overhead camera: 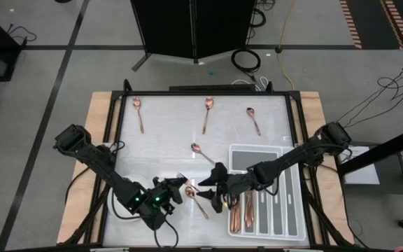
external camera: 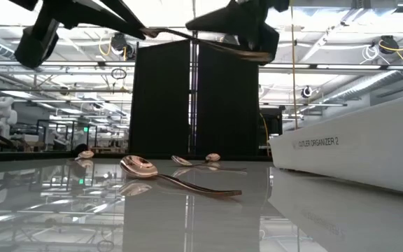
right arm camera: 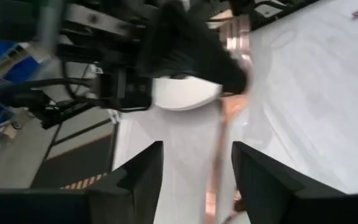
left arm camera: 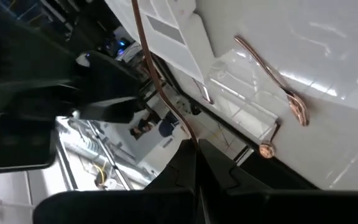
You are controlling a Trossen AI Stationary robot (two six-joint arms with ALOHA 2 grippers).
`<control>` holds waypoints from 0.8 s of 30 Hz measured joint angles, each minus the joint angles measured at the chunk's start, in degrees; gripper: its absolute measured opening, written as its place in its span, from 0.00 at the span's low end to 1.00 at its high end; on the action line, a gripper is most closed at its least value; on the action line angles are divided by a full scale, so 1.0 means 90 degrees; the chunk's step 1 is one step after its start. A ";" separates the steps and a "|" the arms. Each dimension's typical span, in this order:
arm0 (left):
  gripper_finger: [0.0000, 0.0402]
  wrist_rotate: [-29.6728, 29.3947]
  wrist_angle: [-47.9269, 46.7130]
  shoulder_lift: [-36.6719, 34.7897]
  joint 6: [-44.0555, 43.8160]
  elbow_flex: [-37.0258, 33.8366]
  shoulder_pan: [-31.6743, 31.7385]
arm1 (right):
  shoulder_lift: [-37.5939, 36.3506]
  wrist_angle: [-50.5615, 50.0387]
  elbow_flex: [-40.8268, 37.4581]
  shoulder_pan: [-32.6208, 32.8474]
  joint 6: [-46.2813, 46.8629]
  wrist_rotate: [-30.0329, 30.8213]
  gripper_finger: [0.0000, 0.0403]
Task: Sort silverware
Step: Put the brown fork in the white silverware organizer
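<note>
Low view – tray's (external camera: 355,150) "CUTLERY ORGANIZER 2" lettering

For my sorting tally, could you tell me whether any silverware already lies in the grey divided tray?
Yes: in the high view, several copper pieces lie in the leftmost compartments of the grey divided tray.

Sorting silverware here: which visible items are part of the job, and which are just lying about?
Part of the job:
loose spoons
utensil pinched by left gripper
organizer tray
silverware already in tray

Lying about:
white bowl
</note>
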 joint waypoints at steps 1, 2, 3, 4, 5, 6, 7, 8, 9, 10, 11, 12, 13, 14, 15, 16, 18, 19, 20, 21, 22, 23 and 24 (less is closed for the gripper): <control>0.00 -0.0065 0.0044 0.0001 0.0025 -0.0002 -0.0018 | 0.0005 -0.0056 0.0000 -0.0029 0.0024 0.0000 0.47; 0.00 -0.0149 0.0139 0.0002 0.0104 -0.0002 -0.0034 | 0.0028 -0.0067 0.0000 -0.0068 0.0042 -0.0003 0.47; 0.00 -0.0213 0.0255 0.0002 0.0165 -0.0002 -0.0046 | 0.0051 -0.0072 0.0000 -0.0105 0.0044 -0.0026 0.48; 0.00 -0.0236 0.0373 0.0002 0.0236 -0.0002 -0.0049 | 0.0085 -0.0055 0.0000 -0.0140 0.0046 -0.0102 0.48; 0.00 -0.0235 0.0478 0.0002 0.0305 -0.0002 -0.0048 | 0.0117 -0.0008 0.0000 -0.0186 0.0055 -0.0290 0.48; 0.00 -0.0234 0.0588 0.0002 0.0338 -0.0002 -0.0048 | 0.0148 0.0046 0.0000 -0.0229 0.0077 -0.0531 0.48; 0.00 -0.0234 0.0679 0.0002 0.0341 -0.0002 -0.0048 | 0.0183 0.0126 0.0000 -0.0271 0.0119 -0.0713 0.48; 0.00 -0.0236 0.0730 0.0002 0.0342 -0.0002 -0.0048 | 0.0212 0.0222 0.0002 -0.0306 0.0168 -0.0863 0.48; 0.00 -0.0236 0.0768 0.0002 0.0346 -0.0002 -0.0040 | 0.0227 0.0263 0.0000 -0.0313 0.0208 -0.0935 0.48; 0.00 -0.0236 0.0774 0.0002 0.0347 -0.0002 -0.0036 | 0.0238 0.0292 0.0000 -0.0320 0.0227 -0.0990 0.48; 0.00 -0.0236 0.0767 0.0002 0.0350 -0.0002 -0.0032 | 0.0255 0.0354 0.0000 -0.0329 0.0239 -0.1013 0.47; 0.00 -0.0236 0.0769 0.0002 0.0351 -0.0002 -0.0031 | 0.0260 0.0370 0.0001 -0.0329 0.0236 -0.1015 0.46; 0.00 -0.0236 0.0769 0.0002 0.0353 -0.0002 -0.0031 | 0.0262 0.0370 0.0002 -0.0327 0.0217 -0.1017 0.45; 0.00 -0.0236 0.0769 0.0002 0.0353 -0.0002 -0.0031 | 0.0265 0.0369 0.0000 -0.0327 0.0211 -0.1019 0.43; 0.00 -0.0236 0.0769 0.0002 0.0351 -0.0002 -0.0031 | 0.0265 0.0365 0.0001 -0.0327 0.0210 -0.1027 0.41; 0.00 -0.0236 0.0765 0.0002 0.0351 -0.0002 -0.0031 | 0.0265 0.0366 0.0001 -0.0327 0.0207 -0.1032 0.38; 0.00 -0.0236 0.0767 0.0002 0.0351 -0.0002 -0.0031 | 0.0265 0.0364 0.0000 -0.0334 0.0227 -0.1037 0.32; 0.00 -0.0235 0.0766 0.0002 0.0342 -0.0002 -0.0031 | 0.0265 0.0355 0.0000 -0.0346 0.0272 -0.1039 0.28; 0.00 -0.0232 0.0765 0.0002 0.0336 -0.0002 -0.0031 | 0.0265 0.0347 0.0000 -0.0354 0.0286 -0.1047 0.23; 0.01 -0.0227 0.0765 0.0002 0.0329 -0.0002 -0.0031 | 0.0265 0.0346 0.0000 -0.0365 0.0286 -0.1110 0.18; 0.02 -0.0180 0.0769 0.0002 0.0300 -0.0002 -0.0031 | 0.0265 0.0346 0.0002 -0.0385 0.0272 -0.1217 0.12; 0.03 -0.0132 0.0771 0.0002 0.0297 -0.0002 -0.0031 | 0.0265 0.0330 0.0000 -0.0392 0.0267 -0.1293 0.06; 0.05 -0.0090 0.0777 0.0001 0.0299 -0.0002 -0.0031 | 0.0266 0.0298 0.0000 -0.0395 0.0257 -0.1338 0.04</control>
